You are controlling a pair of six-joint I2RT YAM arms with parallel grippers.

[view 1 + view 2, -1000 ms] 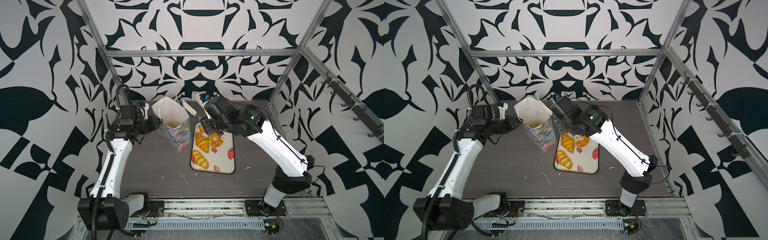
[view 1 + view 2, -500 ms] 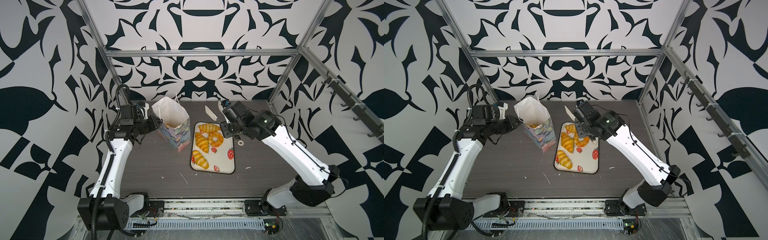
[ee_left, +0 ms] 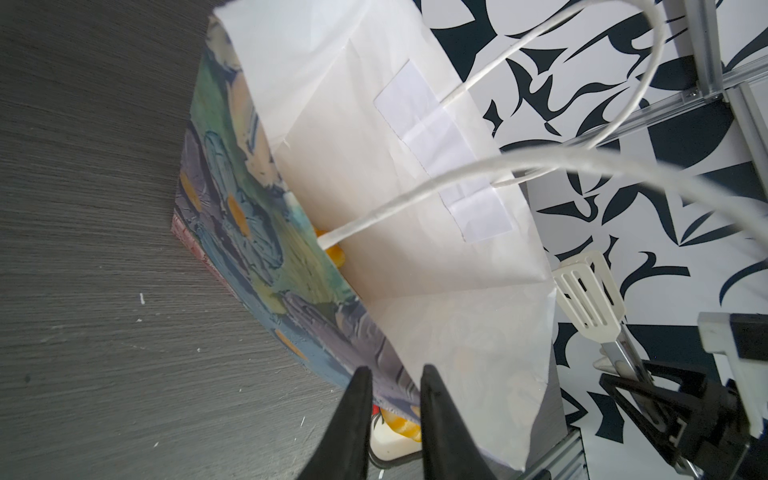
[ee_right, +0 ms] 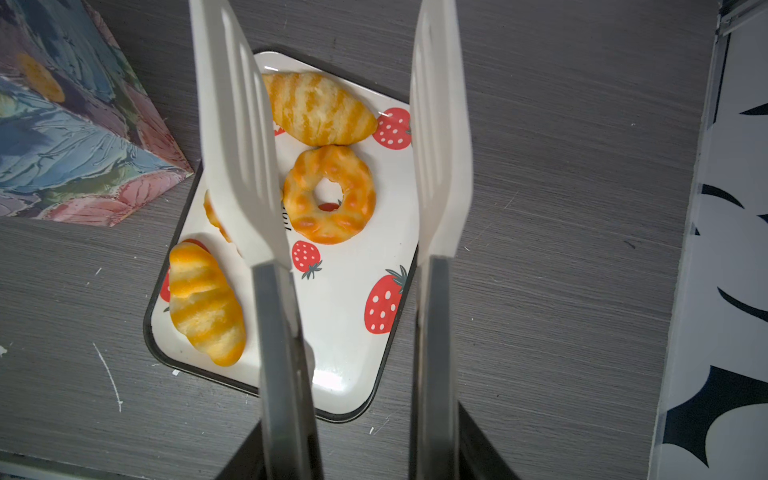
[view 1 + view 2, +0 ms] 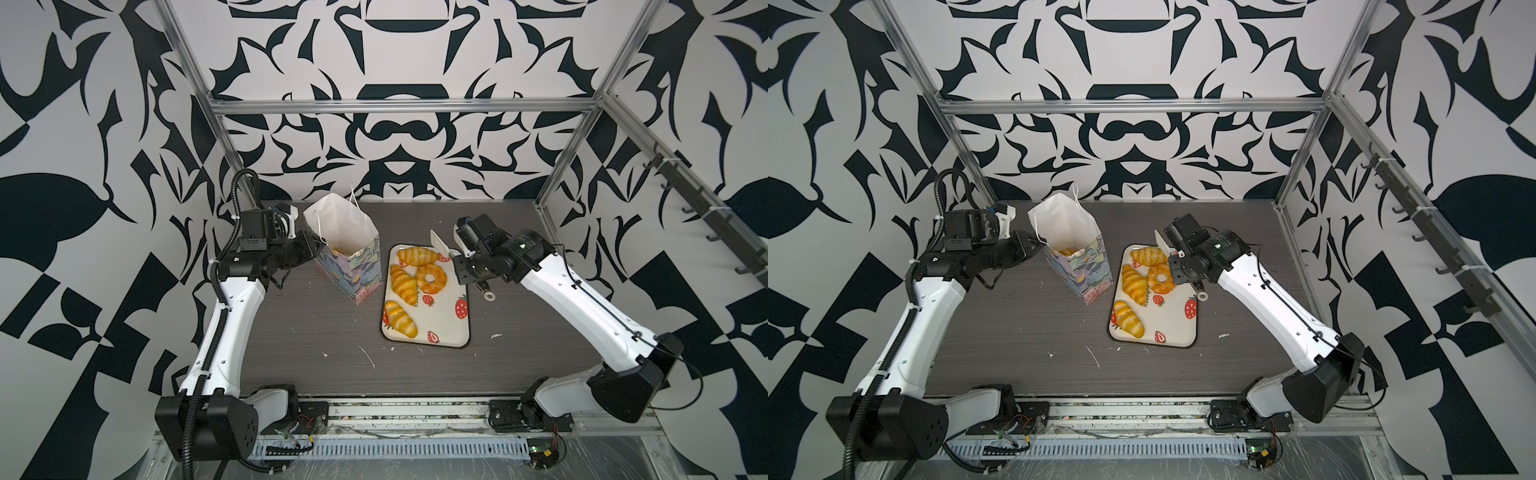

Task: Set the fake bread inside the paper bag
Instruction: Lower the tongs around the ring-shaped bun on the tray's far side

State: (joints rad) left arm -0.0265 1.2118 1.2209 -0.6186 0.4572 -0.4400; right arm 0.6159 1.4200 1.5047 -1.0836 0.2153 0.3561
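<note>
Your left gripper is part open beside the side wall of the paper bag, which stands up on the dark table with its mouth open. Your right gripper grips a pair of white tongs whose blades stand apart with nothing between them, up over the strawberry tray. Four pieces of fake bread lie on that tray, just beside the bag - three croissants and a ring doughnut - and a bit more yellow shows inside the bag.
</note>
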